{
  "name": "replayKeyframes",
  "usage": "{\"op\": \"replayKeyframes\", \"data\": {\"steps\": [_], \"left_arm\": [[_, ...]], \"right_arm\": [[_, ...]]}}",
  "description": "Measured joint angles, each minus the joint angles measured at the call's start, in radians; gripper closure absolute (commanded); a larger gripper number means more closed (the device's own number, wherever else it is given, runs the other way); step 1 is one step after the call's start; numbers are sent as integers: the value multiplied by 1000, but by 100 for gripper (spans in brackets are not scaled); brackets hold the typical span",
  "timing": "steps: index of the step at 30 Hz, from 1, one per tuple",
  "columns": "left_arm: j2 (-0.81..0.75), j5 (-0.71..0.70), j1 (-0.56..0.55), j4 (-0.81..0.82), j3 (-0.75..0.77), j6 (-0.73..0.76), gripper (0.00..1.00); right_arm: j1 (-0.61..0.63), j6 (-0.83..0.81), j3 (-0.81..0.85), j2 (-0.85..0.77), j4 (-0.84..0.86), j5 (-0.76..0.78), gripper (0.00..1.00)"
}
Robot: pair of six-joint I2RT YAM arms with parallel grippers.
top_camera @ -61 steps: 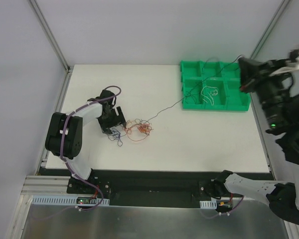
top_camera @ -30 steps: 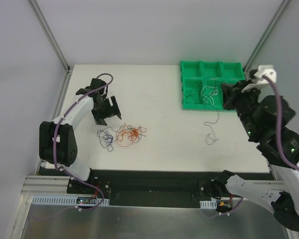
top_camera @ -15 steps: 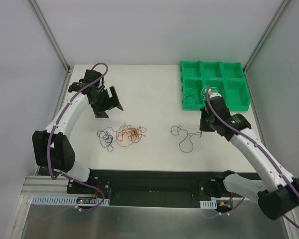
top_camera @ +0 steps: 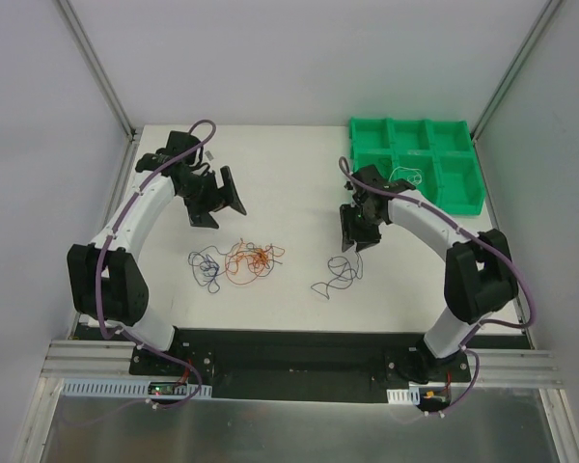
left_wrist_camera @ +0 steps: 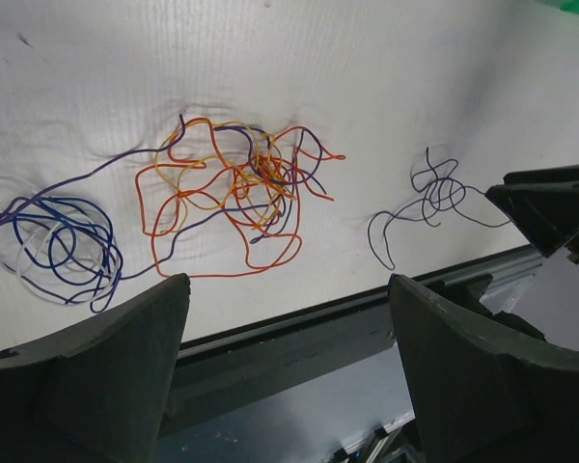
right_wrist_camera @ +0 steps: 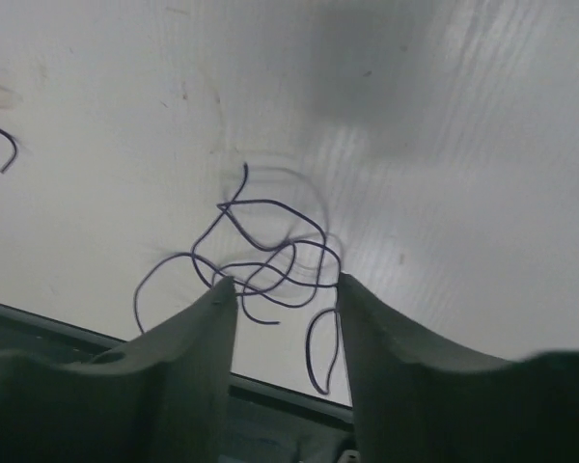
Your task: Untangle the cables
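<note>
The cables lie in three groups on the white table. An orange knot [top_camera: 252, 259] [left_wrist_camera: 234, 189] sits centre-left, with blue and white loops [top_camera: 206, 267] [left_wrist_camera: 56, 247] just left of it. A single purple strand [top_camera: 335, 279] [left_wrist_camera: 432, 197] [right_wrist_camera: 270, 258] lies apart to the right. My right gripper [top_camera: 357, 236] [right_wrist_camera: 286, 283] hovers just above that strand, open, with the strand resting on the table under the gap. My left gripper [top_camera: 220, 201] [left_wrist_camera: 288, 285] is wide open and holds nothing, behind and left of the orange knot.
A green compartment tray [top_camera: 410, 122] stands at the back right, with a white cable [top_camera: 405, 178] and a dark one [top_camera: 371, 183] in its compartments. The table's black front edge [top_camera: 289, 340] runs near the strands. My right gripper's tip [left_wrist_camera: 550, 204] shows in the left wrist view.
My right arm swung from the tray down to the table's middle, bringing the purple strand, and its jaws have parted, leaving the strand on the table. The left arm pulled back slightly.
</note>
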Motion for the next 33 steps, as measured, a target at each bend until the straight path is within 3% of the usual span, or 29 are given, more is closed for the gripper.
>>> {"op": "replayKeyframes", "data": {"steps": [3, 9, 19, 25, 31, 33], "left_arm": [[6, 20, 0, -6, 5, 10, 17], [14, 43, 0, -11, 10, 27, 16], [14, 55, 1, -12, 10, 50, 16], [13, 70, 1, -12, 9, 52, 16], [6, 74, 1, -12, -6, 52, 16], [6, 75, 1, -11, -6, 52, 16]], "right_arm": [[2, -3, 15, 36, 7, -44, 29], [58, -35, 15, 41, 23, -63, 27], [174, -70, 26, 132, -29, 124, 28], [190, -69, 10, 148, -28, 204, 54], [190, -56, -13, 151, -8, 266, 98], [190, -55, -13, 148, -4, 288, 100]]}}
